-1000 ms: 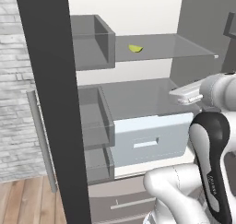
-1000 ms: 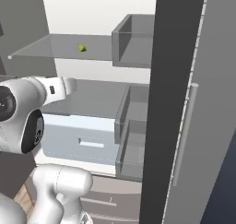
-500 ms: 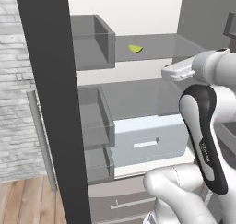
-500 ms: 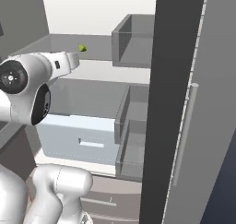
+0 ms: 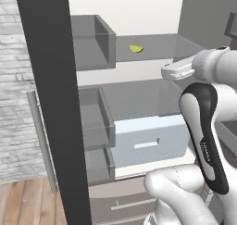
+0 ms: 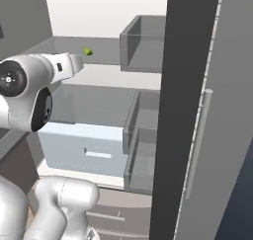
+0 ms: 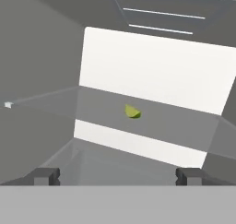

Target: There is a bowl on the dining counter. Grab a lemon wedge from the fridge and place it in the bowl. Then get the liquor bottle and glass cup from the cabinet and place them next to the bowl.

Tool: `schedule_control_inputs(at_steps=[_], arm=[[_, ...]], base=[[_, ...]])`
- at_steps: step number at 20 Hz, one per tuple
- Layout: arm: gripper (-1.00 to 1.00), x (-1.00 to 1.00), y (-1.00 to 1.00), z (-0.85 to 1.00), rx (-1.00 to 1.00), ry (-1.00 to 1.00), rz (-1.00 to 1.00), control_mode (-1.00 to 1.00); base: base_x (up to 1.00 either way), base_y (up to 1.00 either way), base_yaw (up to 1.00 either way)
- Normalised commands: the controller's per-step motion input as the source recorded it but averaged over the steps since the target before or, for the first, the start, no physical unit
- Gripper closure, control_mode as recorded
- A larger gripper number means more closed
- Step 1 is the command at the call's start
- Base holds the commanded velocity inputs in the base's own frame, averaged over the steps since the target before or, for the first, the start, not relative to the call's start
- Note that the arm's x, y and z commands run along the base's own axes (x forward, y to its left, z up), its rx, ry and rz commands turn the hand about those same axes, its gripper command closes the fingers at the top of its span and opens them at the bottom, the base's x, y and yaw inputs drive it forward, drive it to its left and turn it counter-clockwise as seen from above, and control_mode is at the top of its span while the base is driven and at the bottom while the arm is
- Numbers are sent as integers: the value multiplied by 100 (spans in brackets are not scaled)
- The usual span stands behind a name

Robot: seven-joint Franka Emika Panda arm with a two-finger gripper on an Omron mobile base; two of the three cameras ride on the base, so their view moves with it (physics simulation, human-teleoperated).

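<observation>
A small yellow-green lemon wedge [image 5: 135, 48] lies on the upper glass shelf [image 5: 157, 50] of the open fridge, about midway between its front and back. It also shows in the right base view as the lemon wedge [image 6: 88, 51] and, straight ahead in the hand view, as the lemon wedge [image 7: 132, 111]. My gripper [image 7: 117, 176] is open with nothing between its fingertips [image 7: 46, 175]. It hovers in front of the fridge, just below the shelf's front edge and well short of the wedge. The bowl, liquor bottle and glass cup are out of view.
The dark fridge door [image 5: 51, 103] stands open on the left, with grey door bins [image 5: 95, 117] on its inner side. A pale blue drawer [image 5: 148, 140] sits below a lower glass shelf [image 5: 139, 96]. A second door edge [image 6: 183, 110] stands on the right.
The arm has lifted the hand from the middle shelf level up toward the upper shelf. The lemon wedge has not moved and the gripper has stayed open.
</observation>
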Motion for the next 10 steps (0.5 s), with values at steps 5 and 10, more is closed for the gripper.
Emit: schedule_control_inputs(at_steps=[5,10], arm=[[-100,22,16,0,0,3,-3,-100],[-100,46,2,1,1,5,0,-100]], base=[[0,0,0],[0,0,0]])
